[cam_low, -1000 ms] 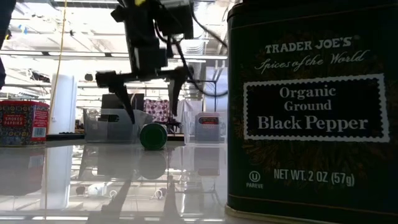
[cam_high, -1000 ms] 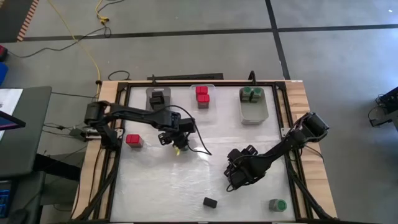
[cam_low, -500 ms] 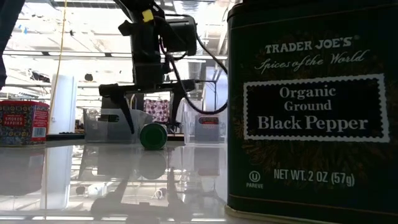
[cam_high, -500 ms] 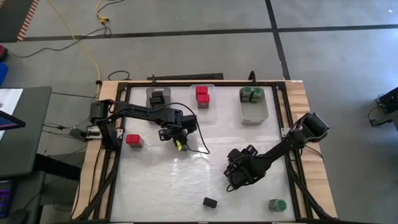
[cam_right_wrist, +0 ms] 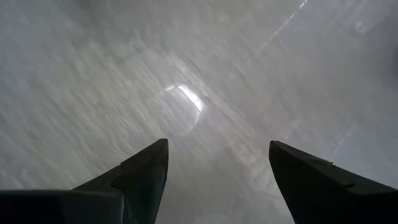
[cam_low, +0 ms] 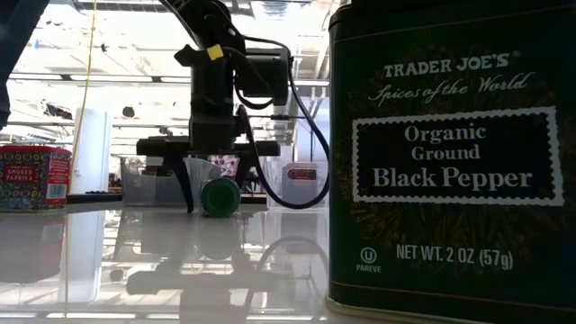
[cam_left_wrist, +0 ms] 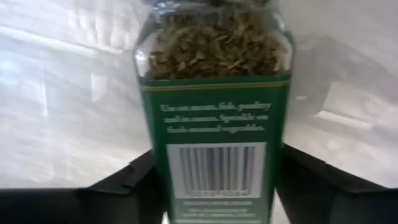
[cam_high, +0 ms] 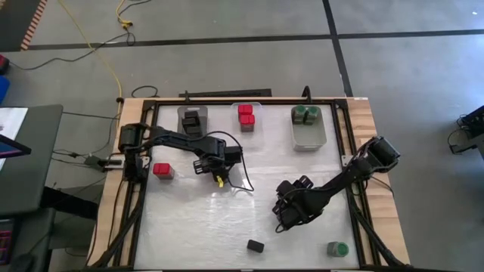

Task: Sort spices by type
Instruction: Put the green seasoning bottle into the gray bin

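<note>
Overhead, the left arm reaches from the table's left edge toward the middle, elbow bent, its wrist turned down over the white table (cam_high: pixel 197 227). Its left gripper (cam_high: pixel 214 169) sits low, fingers spread wide on either side of a green-lidded jar (cam_low: pixel 217 196) lying on its side; whether the fingers touch the glass cannot be told. From the wrist, the jar (cam_left_wrist: pixel 215 112) fills the gap between the dark fingers (cam_left_wrist: pixel 124 183), its barcode label and dried herbs showing.

The right arm stretches in from the right edge, its right gripper (cam_high: pixel 291 215) hanging open and empty over bare table right of centre.

Along the far edge stand three bins: black boxes (cam_high: pixel 190 119), red boxes (cam_high: pixel 246 115) and green jars (cam_high: pixel 305 115). Loose on the table are a red box (cam_high: pixel 162 171) at left, a black box (cam_high: pixel 255 245) near the front, and another green jar (cam_high: pixel 337 248) at front right.
</note>
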